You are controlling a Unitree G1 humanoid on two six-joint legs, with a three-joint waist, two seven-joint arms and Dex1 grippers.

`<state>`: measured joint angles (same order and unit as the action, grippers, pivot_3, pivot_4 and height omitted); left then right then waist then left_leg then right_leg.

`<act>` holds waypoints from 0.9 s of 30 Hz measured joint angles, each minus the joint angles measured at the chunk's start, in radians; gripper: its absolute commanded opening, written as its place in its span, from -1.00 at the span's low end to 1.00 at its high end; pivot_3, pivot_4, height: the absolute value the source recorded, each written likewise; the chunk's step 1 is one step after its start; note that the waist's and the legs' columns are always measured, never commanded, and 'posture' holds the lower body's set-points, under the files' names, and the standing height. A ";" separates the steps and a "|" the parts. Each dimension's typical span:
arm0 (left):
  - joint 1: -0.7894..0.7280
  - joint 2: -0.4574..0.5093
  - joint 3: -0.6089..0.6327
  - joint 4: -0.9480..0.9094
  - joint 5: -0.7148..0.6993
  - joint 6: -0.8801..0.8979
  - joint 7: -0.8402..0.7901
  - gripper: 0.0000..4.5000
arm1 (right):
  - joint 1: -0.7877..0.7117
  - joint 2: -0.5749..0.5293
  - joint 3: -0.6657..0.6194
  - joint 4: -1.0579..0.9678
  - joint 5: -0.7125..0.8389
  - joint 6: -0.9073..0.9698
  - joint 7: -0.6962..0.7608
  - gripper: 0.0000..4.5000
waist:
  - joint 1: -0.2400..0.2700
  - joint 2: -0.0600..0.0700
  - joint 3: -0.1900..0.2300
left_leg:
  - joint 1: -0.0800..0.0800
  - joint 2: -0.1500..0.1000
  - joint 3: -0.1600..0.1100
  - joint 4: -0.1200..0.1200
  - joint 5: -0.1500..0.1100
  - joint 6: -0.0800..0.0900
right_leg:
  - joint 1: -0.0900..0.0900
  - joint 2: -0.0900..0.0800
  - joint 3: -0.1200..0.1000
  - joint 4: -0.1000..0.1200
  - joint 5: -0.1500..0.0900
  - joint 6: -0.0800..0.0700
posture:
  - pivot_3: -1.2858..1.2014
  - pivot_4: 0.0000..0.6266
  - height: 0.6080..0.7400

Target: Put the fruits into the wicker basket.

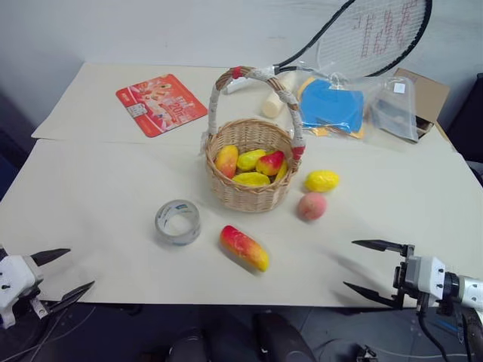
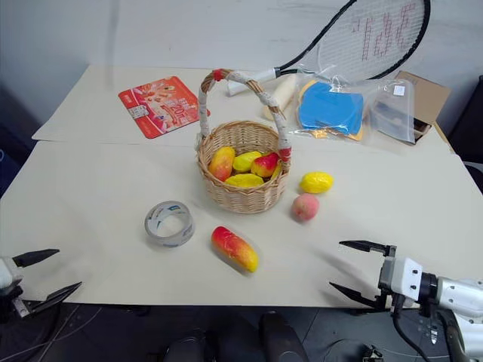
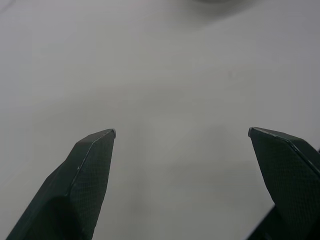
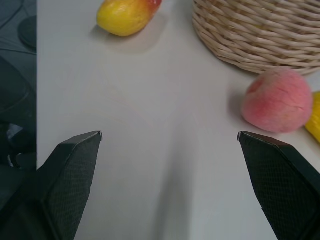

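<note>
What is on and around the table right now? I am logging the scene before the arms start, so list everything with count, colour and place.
wicker basket: 1, tan, table centre, taped arched handle
fruits in basket: at least 4, yellow and red
mango: 1, red-yellow, on table in front of basket
peach: 1, pink, right of basket
lemon: 1, yellow, right of basket, behind peach
tape roll: 1, grey, left of mango
packet: 1, red, far left
cream roll: 1, behind basket
racket: 1, black frame, far right
plastic bags: 2, clear, one holding something blue, far right
cardboard box: 1, brown, far right
left gripper: open, near left edge
right gripper: open, near right edge
</note>
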<state>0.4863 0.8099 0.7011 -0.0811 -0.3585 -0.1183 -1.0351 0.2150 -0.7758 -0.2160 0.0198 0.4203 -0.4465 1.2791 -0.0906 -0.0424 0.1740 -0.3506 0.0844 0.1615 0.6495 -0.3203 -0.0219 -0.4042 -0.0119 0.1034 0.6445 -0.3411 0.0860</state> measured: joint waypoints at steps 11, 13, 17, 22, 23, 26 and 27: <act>0.023 0.119 0.005 -0.212 -0.269 0.412 -0.074 1.00 | 0.002 0.061 0.062 -0.228 0.101 0.242 -0.113 1.00 | 0.005 -0.001 0.000 | 0.000 0.000 -0.004 0.004 0.000 -0.001 | 0.001 0.000 -0.004 0.004 0.000 0.000 | 0.03 -0.52 1.00; -0.022 0.199 -0.005 -0.311 -0.331 0.516 -0.080 1.00 | -0.030 0.060 0.061 -0.329 0.183 0.349 -0.163 1.00 | 0.010 0.001 0.000 | 0.000 -0.001 -0.006 0.004 0.000 -0.001 | 0.003 -0.002 -0.005 0.004 0.000 0.000 | 0.03 -0.52 1.00; -0.266 0.282 -0.182 -0.405 -0.332 0.577 -0.025 1.00 | -0.082 0.072 0.075 -0.450 0.251 0.411 -0.181 1.00 | 0.021 0.004 0.001 | 0.000 -0.002 -0.011 0.003 0.000 -0.003 | 0.006 0.001 -0.009 0.001 -0.001 -0.002 | 0.03 -0.52 1.00; -0.484 0.305 -0.485 -0.374 -0.190 0.613 0.026 1.00 | -0.097 0.097 0.085 -0.436 0.217 0.403 -0.180 1.00 | 0.024 0.005 0.001 | 0.000 -0.002 -0.009 0.005 0.000 -0.005 | 0.005 0.005 -0.012 0.001 -0.002 -0.004 | 0.03 -0.52 1.00; -0.511 0.305 -0.525 -0.350 -0.148 0.604 0.032 1.00 | -0.101 0.104 0.087 -0.433 0.210 0.402 -0.181 1.00 | 0.022 0.005 0.001 | -0.001 -0.002 -0.009 0.005 0.000 -0.005 | 0.004 0.005 -0.012 0.002 -0.002 -0.004 | 0.03 -0.52 1.00; -0.613 0.302 -0.644 -0.275 -0.049 0.591 0.031 0.73 | -0.105 0.111 0.094 -0.417 0.190 0.408 -0.187 1.00 | 0.026 0.005 0.001 | -0.002 -0.002 -0.009 0.008 0.000 -0.005 | 0.003 0.005 -0.013 0.005 -0.003 -0.004 | 0.03 -0.52 1.00; -0.638 0.299 -0.671 -0.263 -0.031 0.591 0.026 0.60 | -0.104 0.113 0.098 -0.416 0.184 0.410 -0.189 1.00 | 0.027 0.005 0.001 | -0.002 -0.002 -0.009 0.009 0.000 -0.005 | 0.003 0.005 -0.013 0.006 -0.003 -0.004 | 0.03 -0.52 1.00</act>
<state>-0.1512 1.1089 0.0298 -0.3441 -0.3896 0.4723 -1.0088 0.1113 -0.6631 -0.1185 -0.3957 0.6041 -0.0361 1.0896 -0.0638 -0.0376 0.1753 -0.3522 0.0825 0.1523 0.6584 -0.3202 -0.0269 -0.4013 -0.0070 0.0908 0.6503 -0.3437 0.0817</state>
